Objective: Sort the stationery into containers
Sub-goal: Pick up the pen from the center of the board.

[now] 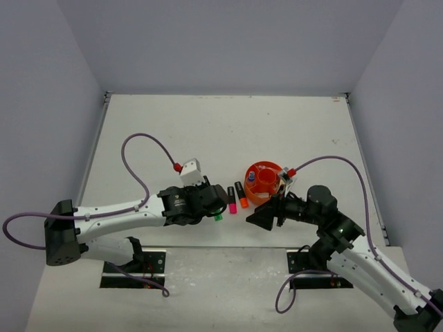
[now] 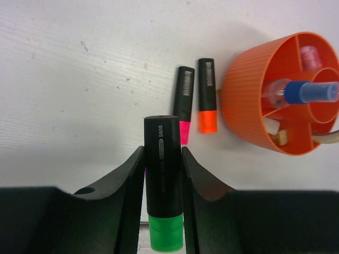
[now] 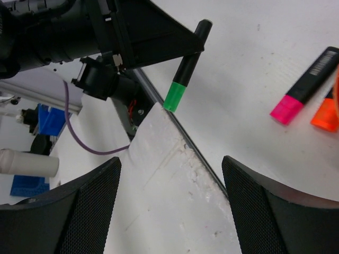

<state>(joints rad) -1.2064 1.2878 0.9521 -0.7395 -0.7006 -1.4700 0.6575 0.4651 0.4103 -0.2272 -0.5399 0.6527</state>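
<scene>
Left of the orange organiser [image 2: 249, 106], the left gripper [image 2: 162, 153] clamps a black green-capped marker [image 2: 162, 180], seemingly clear of the table [image 2: 79, 79]. A pink-capped marker [image 2: 183, 108] and an orange-capped marker [image 2: 207, 95] lie just beside the organiser. The right gripper [image 3: 170, 164] stands wide and empty near it.

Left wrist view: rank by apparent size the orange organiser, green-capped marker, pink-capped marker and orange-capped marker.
1. orange organiser
2. green-capped marker, though it is nearest the camera, so unsure
3. pink-capped marker and orange-capped marker: look alike, not ranked
</scene>
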